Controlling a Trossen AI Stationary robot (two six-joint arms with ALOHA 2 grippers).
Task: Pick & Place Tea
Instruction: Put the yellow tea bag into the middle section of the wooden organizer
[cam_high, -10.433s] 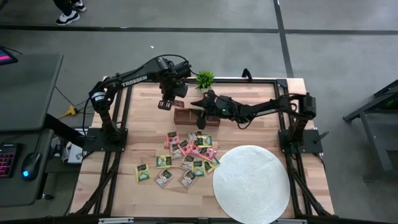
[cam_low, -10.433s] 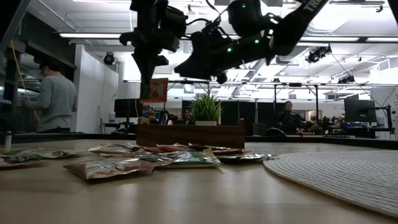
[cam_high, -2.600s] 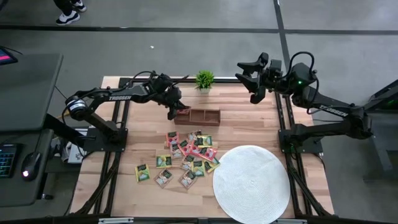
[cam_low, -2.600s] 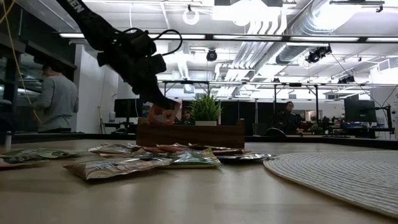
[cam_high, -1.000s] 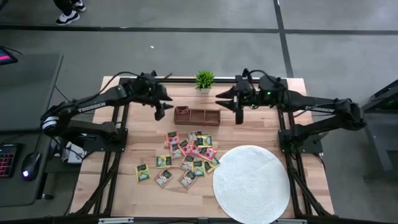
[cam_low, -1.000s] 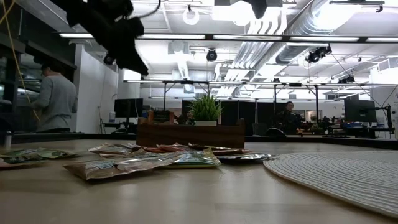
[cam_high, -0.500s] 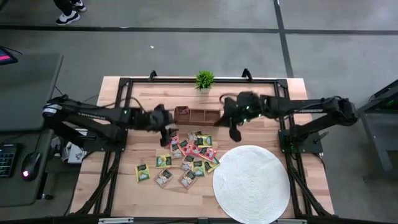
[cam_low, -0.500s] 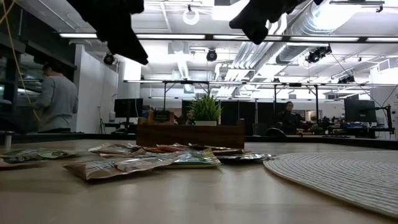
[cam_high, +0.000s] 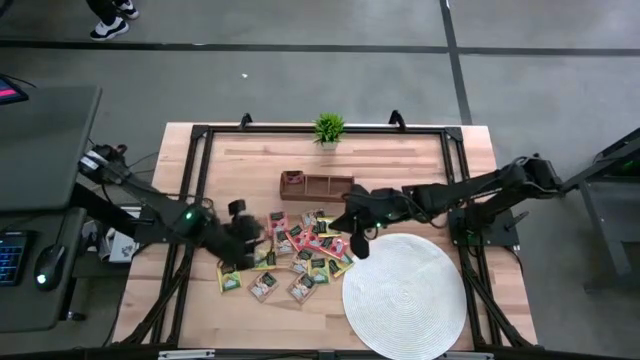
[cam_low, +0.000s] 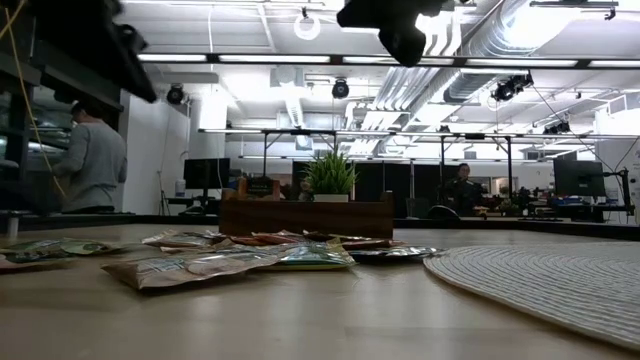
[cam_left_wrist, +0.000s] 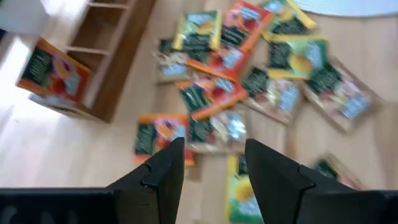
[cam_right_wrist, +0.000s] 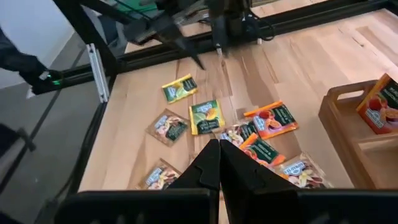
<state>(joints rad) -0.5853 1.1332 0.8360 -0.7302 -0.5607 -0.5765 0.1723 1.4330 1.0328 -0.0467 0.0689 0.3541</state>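
**Two grippers over the tea**

Two arms hover above the tea packets (cam_high: 303, 252). The left gripper (cam_left_wrist: 208, 163), fingers apart and empty, has packets just beyond its tips. The right gripper (cam_right_wrist: 219, 163), fingers pressed together, hangs over the pile's opposite edge.

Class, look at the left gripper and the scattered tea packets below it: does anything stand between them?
Nothing visible does. The left gripper, open, hangs above the tea packets, with only bare air between.

Both arms stretched low toward the middle.
Left pincer (cam_high: 243, 232) with fingers parted; right pincer (cam_high: 356, 236) pressed tight together, empty.
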